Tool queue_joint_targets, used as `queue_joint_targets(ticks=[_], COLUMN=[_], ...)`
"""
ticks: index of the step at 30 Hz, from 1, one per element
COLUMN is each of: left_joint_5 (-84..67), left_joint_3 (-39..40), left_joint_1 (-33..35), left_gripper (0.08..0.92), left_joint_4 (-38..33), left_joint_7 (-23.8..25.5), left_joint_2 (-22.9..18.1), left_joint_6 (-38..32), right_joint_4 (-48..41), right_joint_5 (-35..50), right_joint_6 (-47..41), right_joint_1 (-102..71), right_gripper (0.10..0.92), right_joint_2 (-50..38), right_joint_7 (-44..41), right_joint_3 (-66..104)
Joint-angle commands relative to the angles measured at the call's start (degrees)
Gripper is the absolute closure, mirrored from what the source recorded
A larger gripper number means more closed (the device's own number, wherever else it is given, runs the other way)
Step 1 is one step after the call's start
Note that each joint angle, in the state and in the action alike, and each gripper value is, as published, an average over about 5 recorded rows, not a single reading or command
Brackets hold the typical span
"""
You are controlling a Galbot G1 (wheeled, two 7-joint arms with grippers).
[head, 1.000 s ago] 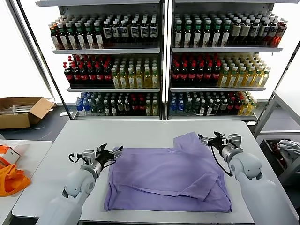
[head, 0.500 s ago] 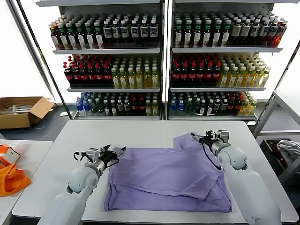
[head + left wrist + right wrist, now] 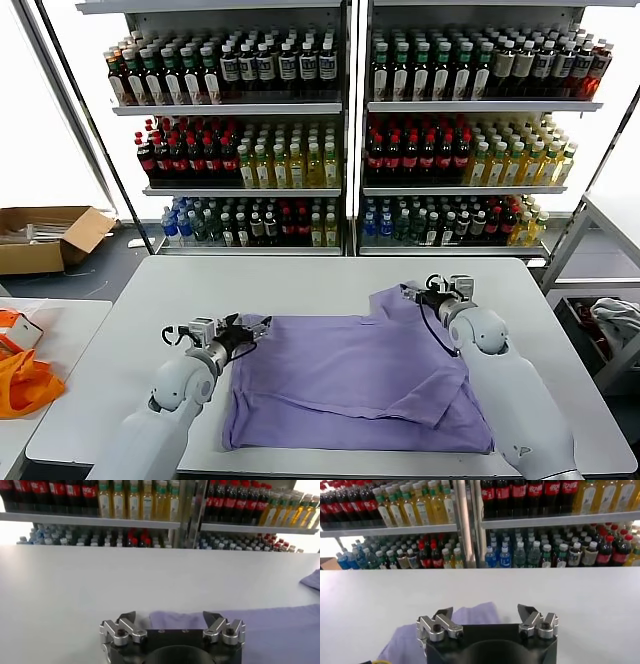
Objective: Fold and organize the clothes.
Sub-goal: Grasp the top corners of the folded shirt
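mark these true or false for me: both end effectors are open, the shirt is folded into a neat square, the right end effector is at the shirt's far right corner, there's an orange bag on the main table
1. Both end effectors are open: true. The left end effector and the right end effector both have spread jaws.
2. The shirt is folded into a neat square: false. It lies mostly spread, with one part folded over.
3. The right end effector is at the shirt's far right corner: true.
4. An orange bag is on the main table: false. It sits on a separate surface to the left.
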Motion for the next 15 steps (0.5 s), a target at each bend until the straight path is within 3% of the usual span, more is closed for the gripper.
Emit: queue_joint_targets(ticks=[1, 8, 11, 15], left_joint_5=[-0.1, 0.1, 0.1, 0.0], left_joint_3=[0.0, 0.4, 0.5, 0.7], left_joint_1=[-0.1, 0.6, 1.0, 1.3], left_gripper=[0.177, 0.207, 0.276, 0.387], left_joint_4=[0.5, 0.1, -0.1, -0.5], left_joint_7=[0.1, 0.0, 0.1, 0.2], left_joint_2=[-0.2, -0.4, -0.4, -0.4], left_joint_6=[0.1, 0.1, 0.0, 0.0], right_joint_4=[-2.1, -1.9, -1.7, -1.1], right_joint_5=[-1.3, -1.7, -1.9, -1.9], right_joint_6=[-0.1, 0.0, 0.0, -0.2], right_joint_1=[0.6, -1.0, -1.7, -2.2], right_gripper=[0.203, 0.209, 0.236, 0.342], right_joint_2=[1.0, 1.3, 1.2, 1.0], right_joint_7=[0.1, 0.6, 0.9, 1.7], right_joint_3=[-0.5, 0.0, 0.0, -0.1])
